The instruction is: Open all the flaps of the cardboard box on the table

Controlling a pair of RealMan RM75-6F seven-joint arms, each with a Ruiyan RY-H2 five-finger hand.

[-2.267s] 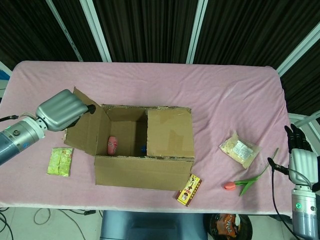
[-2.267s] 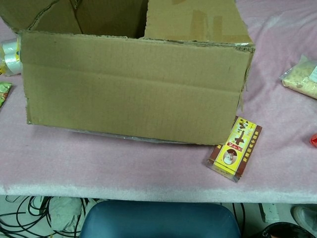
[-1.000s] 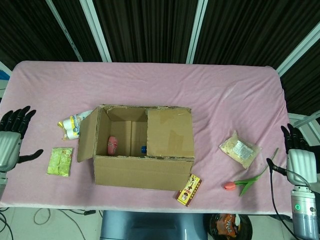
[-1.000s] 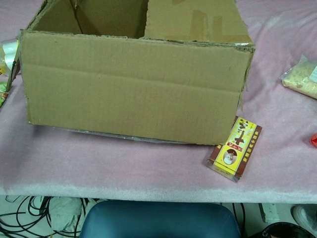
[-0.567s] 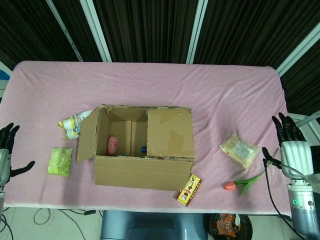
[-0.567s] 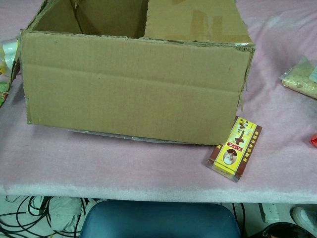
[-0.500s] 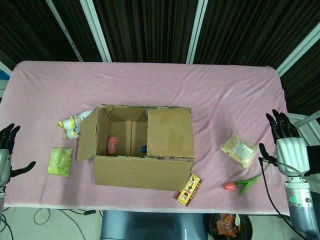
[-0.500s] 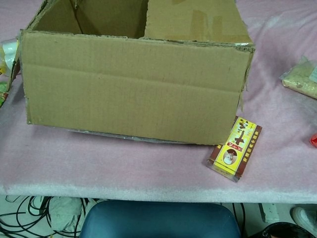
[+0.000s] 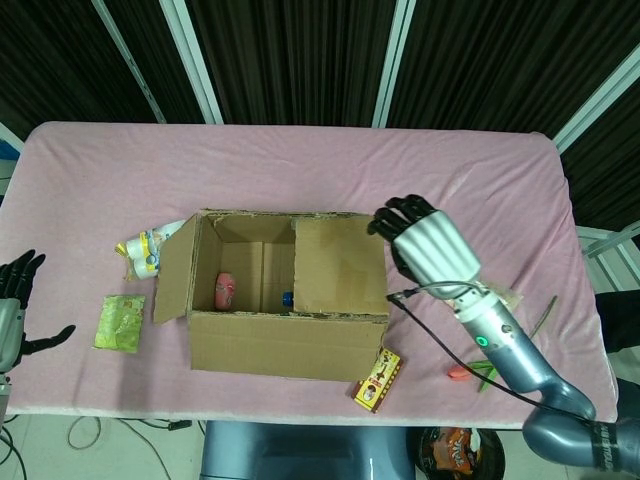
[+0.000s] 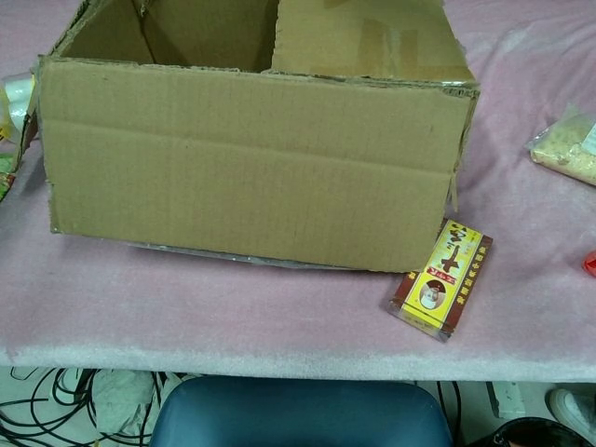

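Just left of our right hand (image 9: 428, 243), which is hovering with fingers curled and empty, the box (image 9: 285, 290) is sitting with its right flap (image 9: 340, 265) lying shut. We are risking shoving the light box sideways if the fingers miss the flap edge.

The right hand (image 9: 430, 247) is ribbed silver with black fingers (image 9: 398, 212), grey forearm, green light.

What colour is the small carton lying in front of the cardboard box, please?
The small carton is yellow with dark red borders, clearest in the chest view.
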